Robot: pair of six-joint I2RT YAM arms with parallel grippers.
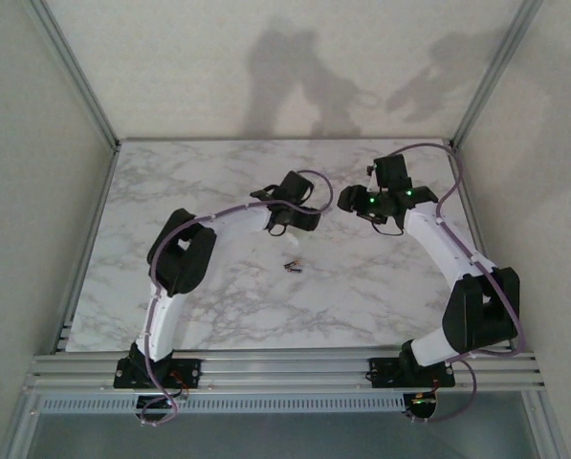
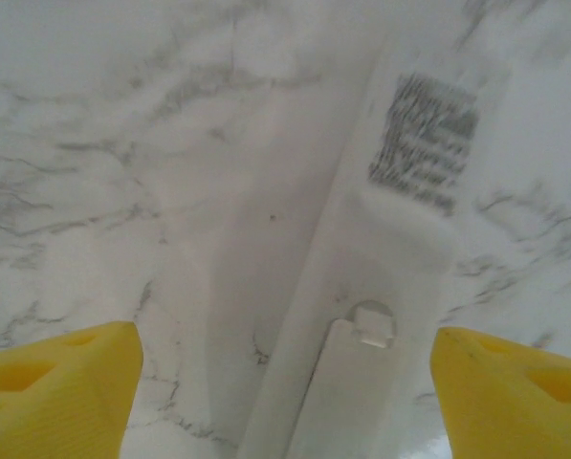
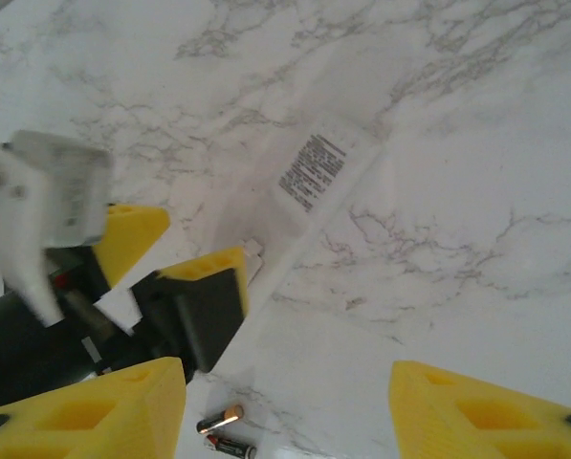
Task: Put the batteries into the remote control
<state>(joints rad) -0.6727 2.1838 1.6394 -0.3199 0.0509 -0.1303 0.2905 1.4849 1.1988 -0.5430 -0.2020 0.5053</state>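
Left gripper (image 2: 285, 368) open and right gripper (image 3: 285, 382) part open, both empty. The remote (image 2: 400, 249) has its cover (image 2: 347, 402) on, so pin it, slide that off, then the 2 batteries (image 3: 224, 432).

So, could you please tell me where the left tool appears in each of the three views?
Top external: left tool at centre, just above the batteries.
Left wrist: its yellow fingers in both bottom corners, open either side of the remote.
Right wrist: at left, fingertips beside the remote's lower-left end.
Shared landmark: the remote's printed label, in both wrist views.
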